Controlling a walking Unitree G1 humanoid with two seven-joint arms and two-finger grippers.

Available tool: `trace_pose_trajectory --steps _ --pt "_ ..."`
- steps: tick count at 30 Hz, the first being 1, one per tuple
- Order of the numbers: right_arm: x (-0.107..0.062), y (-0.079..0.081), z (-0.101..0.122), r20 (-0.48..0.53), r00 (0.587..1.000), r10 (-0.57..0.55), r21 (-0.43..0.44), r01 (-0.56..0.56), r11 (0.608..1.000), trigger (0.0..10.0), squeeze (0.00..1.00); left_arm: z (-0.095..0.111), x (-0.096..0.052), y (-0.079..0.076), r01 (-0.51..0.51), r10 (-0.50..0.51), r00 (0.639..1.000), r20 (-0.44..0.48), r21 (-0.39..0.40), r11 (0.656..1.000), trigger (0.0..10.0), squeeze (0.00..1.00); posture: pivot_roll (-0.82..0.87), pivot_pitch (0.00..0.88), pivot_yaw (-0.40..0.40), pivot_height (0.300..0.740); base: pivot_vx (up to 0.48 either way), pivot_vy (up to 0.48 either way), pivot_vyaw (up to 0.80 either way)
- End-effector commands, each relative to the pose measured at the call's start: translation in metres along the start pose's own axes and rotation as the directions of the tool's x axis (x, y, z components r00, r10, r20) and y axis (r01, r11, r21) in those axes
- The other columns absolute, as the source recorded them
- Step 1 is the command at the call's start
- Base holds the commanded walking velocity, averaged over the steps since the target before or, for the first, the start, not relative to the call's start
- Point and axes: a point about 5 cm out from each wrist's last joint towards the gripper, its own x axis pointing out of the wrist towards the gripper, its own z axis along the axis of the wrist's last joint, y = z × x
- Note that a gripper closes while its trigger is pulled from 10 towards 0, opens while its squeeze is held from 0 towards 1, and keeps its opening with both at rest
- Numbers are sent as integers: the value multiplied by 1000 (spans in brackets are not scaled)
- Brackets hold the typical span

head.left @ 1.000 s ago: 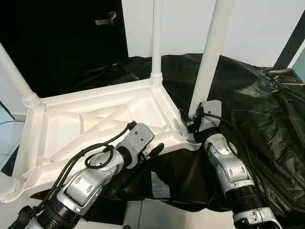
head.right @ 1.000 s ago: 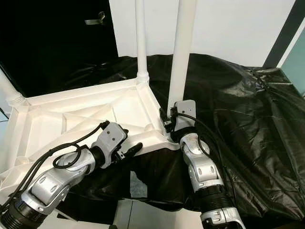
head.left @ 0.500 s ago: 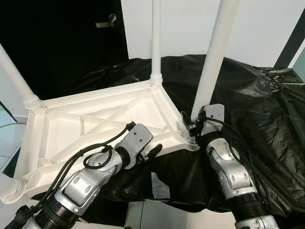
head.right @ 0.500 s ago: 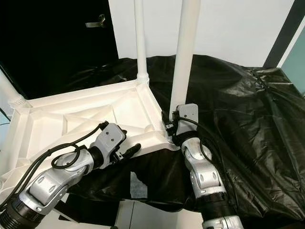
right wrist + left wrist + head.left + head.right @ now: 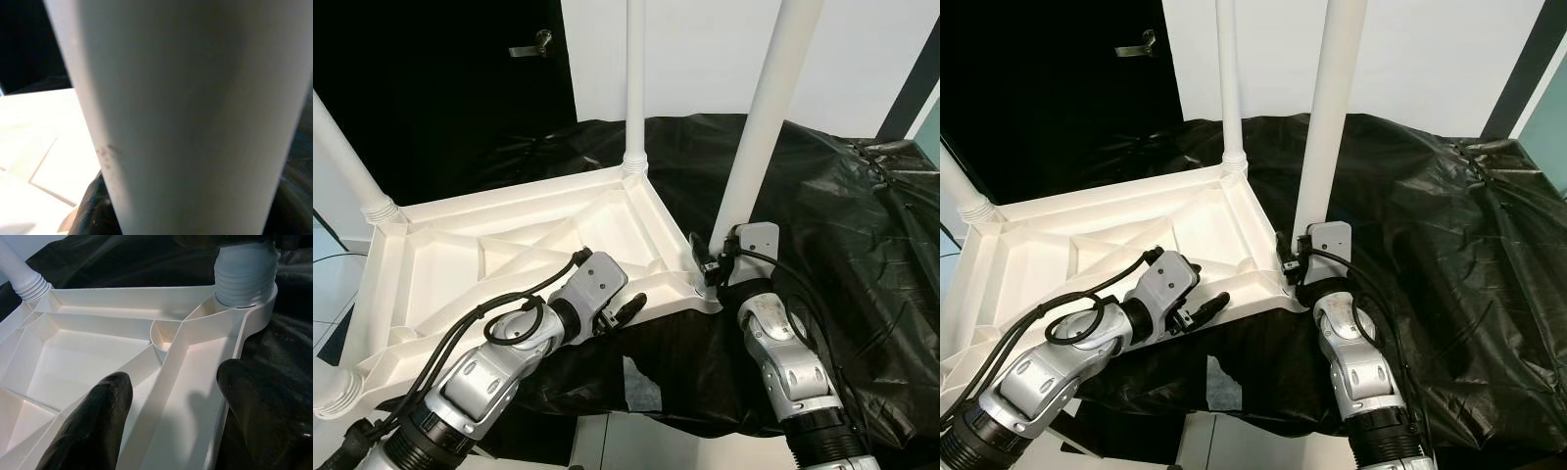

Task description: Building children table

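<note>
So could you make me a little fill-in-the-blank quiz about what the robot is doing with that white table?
1. The white table top lies upside down on a ____ plastic sheet.
2. The right gripper is at the base of a white ____ standing at the table's near right corner.
3. The left gripper has its two black fingers straddling the table's near ____.

Missing words: black; leg; edge

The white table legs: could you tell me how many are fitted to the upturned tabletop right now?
3: far-right leg, far-left leg, and near-left leg, barely visible at the frame edge.
</note>
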Motion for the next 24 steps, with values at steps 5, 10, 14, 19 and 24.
trace_pose_trajectory --steps 5,10,14,19,24 --pt "-5 0 -20 -59 997 57 -44 -59 997 10000 0 0 -1 -7 189 -189 982 -10 28 982 10000 0 75 0 23 740 0 0 0" --pt "-10 2 -24 -51 993 108 -99 -112 989 10000 0 -1 -3 -8 193 -192 981 -13 28 981 10000 0 75 0 28 740 0 0 0" --pt "-19 7 -35 -59 980 189 -171 -196 966 10000 0 -1 -5 -7 196 -196 980 -17 31 980 10000 0 76 0 35 740 0 0 0" --pt "-22 9 -41 -73 970 232 -227 -243 943 10000 0 0 -5 -5 197 -196 980 -20 34 980 10000 0 74 0 44 740 0 0 0" --pt "-22 10 -47 -83 964 253 -178 -264 948 10000 0 0 -5 -4 197 -197 980 -22 37 980 10000 0 74 0 52 740 0 0 0"
